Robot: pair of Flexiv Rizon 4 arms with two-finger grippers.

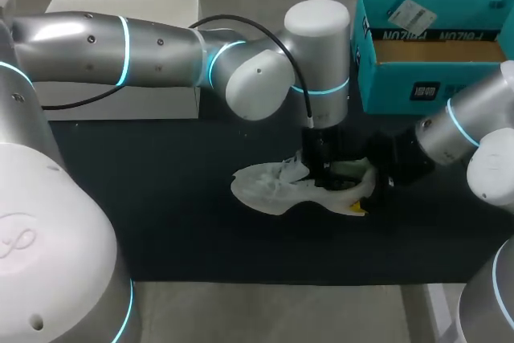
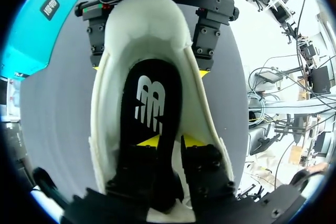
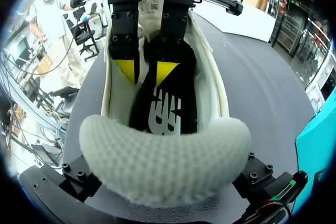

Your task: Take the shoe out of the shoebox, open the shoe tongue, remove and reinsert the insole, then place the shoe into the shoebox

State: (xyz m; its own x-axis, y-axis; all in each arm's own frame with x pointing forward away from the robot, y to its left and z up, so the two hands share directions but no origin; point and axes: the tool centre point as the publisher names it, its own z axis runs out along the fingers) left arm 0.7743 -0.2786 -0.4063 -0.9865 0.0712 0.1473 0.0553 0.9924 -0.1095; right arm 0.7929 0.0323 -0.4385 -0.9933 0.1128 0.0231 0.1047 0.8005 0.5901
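Shoe (image 1: 273, 186) rests on the dark mat (image 1: 161, 222), out of the box, directly under the left claw (image 1: 324, 168) and held at its heel end by the right claw (image 1: 363, 189). The left claw points straight down into the shoe's opening. In its own wrist view its two yellow tips sit close together deep inside, with one finger (image 2: 148, 141) lying over the black insole (image 2: 152, 98) and the other beside the inner side wall. The insole's edge runs between them, so this claw is set narrow and looks pinched on the insole. The right wrist view shows the same fingers from the opposite side, coming down onto the forward part of the insole, with the white logo lying between them and the heel. The right claw stands wide, one finger on each side of the heel, both pressing the shoe's outer walls. In its own view the knitted heel collar fills the space just ahead of it and hides its yellow tips. The teal shoebox (image 1: 434, 90) stands open, behind the right claw and well apart from the shoe. A white box (image 1: 120, 6) sits at the back of the table, partly under the left arm.
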